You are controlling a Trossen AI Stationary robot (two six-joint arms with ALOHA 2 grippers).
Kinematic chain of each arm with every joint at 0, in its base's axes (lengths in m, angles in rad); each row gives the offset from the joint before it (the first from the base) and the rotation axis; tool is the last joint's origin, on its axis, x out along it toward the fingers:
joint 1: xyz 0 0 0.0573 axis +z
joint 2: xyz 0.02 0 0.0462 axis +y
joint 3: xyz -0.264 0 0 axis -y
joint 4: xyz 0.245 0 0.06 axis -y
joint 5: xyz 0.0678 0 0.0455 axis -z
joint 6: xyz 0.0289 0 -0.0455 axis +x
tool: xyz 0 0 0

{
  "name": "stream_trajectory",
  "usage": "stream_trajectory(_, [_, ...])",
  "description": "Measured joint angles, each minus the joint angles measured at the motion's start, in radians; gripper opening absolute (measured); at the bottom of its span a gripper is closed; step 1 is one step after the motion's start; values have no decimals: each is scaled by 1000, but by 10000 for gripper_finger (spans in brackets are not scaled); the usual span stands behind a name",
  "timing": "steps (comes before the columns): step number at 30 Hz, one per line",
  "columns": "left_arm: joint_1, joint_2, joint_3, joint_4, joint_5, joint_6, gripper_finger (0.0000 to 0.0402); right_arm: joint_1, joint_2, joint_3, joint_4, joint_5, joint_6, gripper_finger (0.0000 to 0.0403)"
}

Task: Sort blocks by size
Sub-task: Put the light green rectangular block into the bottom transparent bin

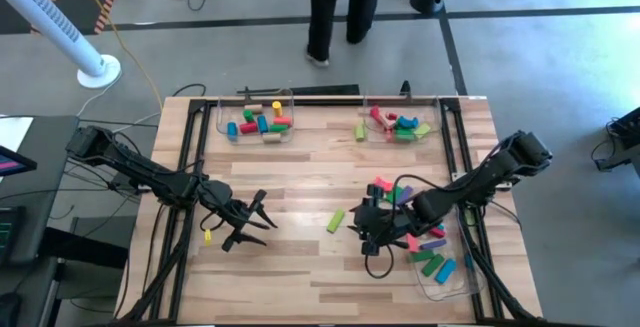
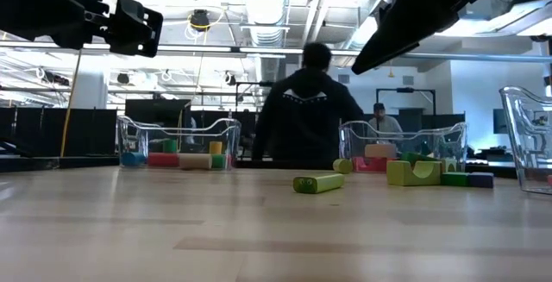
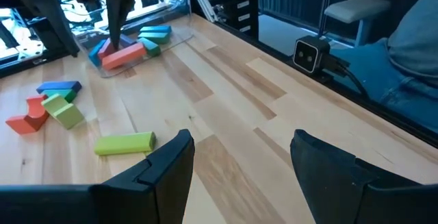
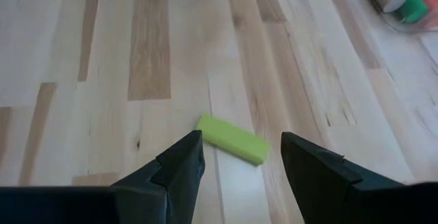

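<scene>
A light green bar (image 1: 336, 221) lies flat and alone on the bare wood near the table's middle, apart from a small cluster of red, green, blue and pink blocks (image 1: 385, 189) to its right. More blocks (image 1: 258, 122) in red, green, blue, yellow and tan lie heaped at the far left of the table, another mixed heap (image 1: 396, 125) sits at the far right, and a third group (image 1: 432, 255) of pink, green and blue pieces lies at the near right. A small yellow tag hangs on the left arm's cable.
</scene>
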Motion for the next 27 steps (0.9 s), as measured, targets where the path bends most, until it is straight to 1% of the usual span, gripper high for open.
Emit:
stream_trajectory(8, [0,0,0,0,-2,-1,230,4,0,0,16,-3,-35,226])
stream_trajectory(11, [0,0,0,-1,-3,-1,230,4,6,0,95,-6,-136,226])
stream_trajectory(13, [0,0,0,0,-4,-1,230,-4,28,0,190,-22,-272,226])
stream_trajectory(14, [0,0,0,0,-4,-1,230,-15,45,0,227,-42,-337,226])
stream_trajectory(16, [0,0,0,0,-5,2,230,-56,78,2,272,-105,-406,226])
stream_trajectory(19, [0,0,0,0,-5,1,230,-147,123,36,211,-238,-386,225])
stream_trajectory(22, [0,0,0,0,-5,-2,230,-221,165,62,126,-333,-389,219])
stream_trajectory(25, [0,0,0,0,-4,-3,230,-266,199,75,100,-463,-407,212])
stream_trajectory(27, [0,0,0,-1,-4,-2,230,-290,216,89,72,-523,-421,208])
